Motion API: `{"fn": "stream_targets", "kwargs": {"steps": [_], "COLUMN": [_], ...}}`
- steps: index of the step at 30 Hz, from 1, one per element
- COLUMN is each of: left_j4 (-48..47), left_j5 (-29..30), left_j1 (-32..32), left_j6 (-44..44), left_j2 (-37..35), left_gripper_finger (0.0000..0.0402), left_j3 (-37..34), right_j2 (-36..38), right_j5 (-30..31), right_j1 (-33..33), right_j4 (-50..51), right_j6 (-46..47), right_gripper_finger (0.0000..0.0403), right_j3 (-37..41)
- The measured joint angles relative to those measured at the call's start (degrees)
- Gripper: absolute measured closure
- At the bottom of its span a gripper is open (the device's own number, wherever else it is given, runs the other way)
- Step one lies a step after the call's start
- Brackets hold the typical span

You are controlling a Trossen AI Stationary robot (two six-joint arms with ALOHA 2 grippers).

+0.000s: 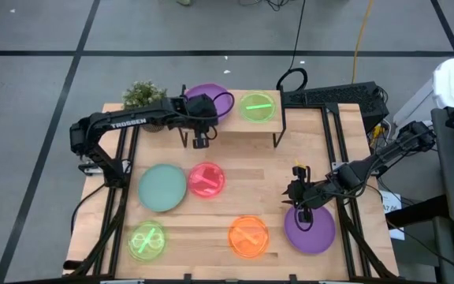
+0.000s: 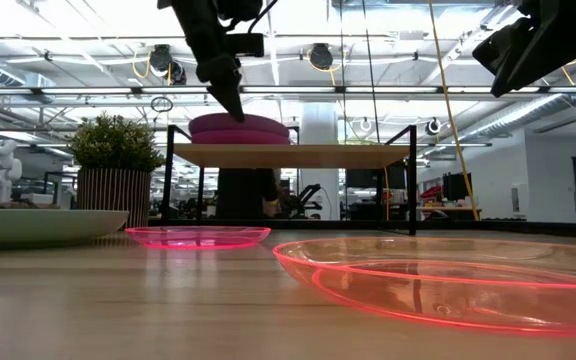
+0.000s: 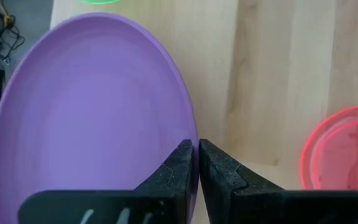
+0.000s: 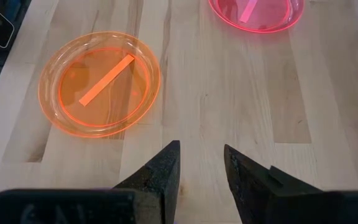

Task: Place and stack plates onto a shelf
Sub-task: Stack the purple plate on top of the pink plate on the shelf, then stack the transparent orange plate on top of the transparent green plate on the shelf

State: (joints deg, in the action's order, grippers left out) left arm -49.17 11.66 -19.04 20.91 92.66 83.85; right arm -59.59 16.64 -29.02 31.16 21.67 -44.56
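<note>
A purple plate (image 1: 211, 99) lies on top of a magenta plate (image 2: 238, 137) on the left half of the shelf (image 1: 239, 126), a light-wood board on black legs. A lime-green plate (image 1: 257, 107) sits on the shelf's right half. My left gripper (image 3: 196, 155) is at the purple plate's near rim and is shut on it. My right gripper (image 4: 201, 163) is open above bare table by the right edge, beside a second purple plate (image 1: 312, 229). On the table lie teal (image 1: 162, 188), pink (image 1: 206, 179), lime-green (image 1: 146, 241) and orange (image 1: 248, 236) plates. My left gripper pinches the purple plate's rim (image 3: 193, 132) on its near side, one finger (image 3: 176, 171) over the plate's inner face and the other outside the rim. The fingers come slanting down from above (image 2: 230, 95). The plate rests on the magenta plate on the shelf.
A potted plant (image 1: 142, 95) stands at the table's far left corner, next to the shelf. Cables and a keyboard lie beyond the far right corner. Bare wood shows in the table's middle, between the pink plate and my right gripper.
</note>
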Motion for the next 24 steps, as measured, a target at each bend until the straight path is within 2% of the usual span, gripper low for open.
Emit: {"fn": "stream_targets", "kwargs": {"steps": [12, 21, 24], "left_j4": [1.0, 1.6, 1.1], "left_j5": [-0.2, 2.6, 3.7], "left_j1": [-0.3, -0.8, -0.6], "left_j6": [-1.7, -6.5, -9.3], "left_j2": [0.0, 0.0, 0.0], "left_gripper_finger": [0.0361, 0.0251, 0.0225], "left_j3": [0.0, 0.0, 0.0], "right_j2": [0.0, 0.0, 0.0], "right_j5": [0.0, 0.0, 0.0], "right_j1": [0.0, 0.0, 0.0], "right_j4": [0.0, 0.0, 0.0], "right_j6": [0.1, 0.1, 0.2], "right_gripper_finger": [0.0293, 0.0293, 0.0293], "right_j3": [0.0, 0.0, 0.0]}}
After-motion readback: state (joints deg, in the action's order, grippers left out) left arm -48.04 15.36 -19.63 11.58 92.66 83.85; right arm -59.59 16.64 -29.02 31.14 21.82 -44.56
